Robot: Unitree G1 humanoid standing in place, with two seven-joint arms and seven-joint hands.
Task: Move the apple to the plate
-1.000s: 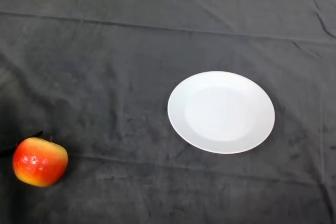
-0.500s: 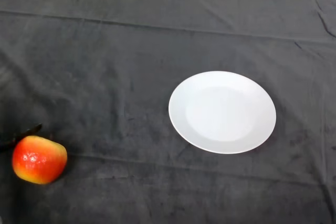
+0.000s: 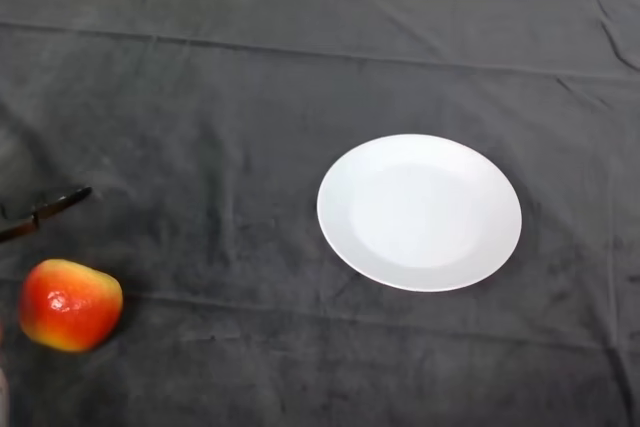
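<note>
— Where's the fruit?
— The glossy, round red-and-yellow apple (image 3: 70, 305) sits on the wrinkled dark grey cloth (image 3: 220, 117), near its left edge.
— And the dish?
— The smooth, round white plate (image 3: 419, 212) lies bare, well apart to the right, only cloth between them.

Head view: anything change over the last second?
Barely. The apple sits almost where it was on the dark cloth, and the thin dark rod near the left edge now shows apart from it, further up. The white plate is where it was, with nothing on it.
</note>
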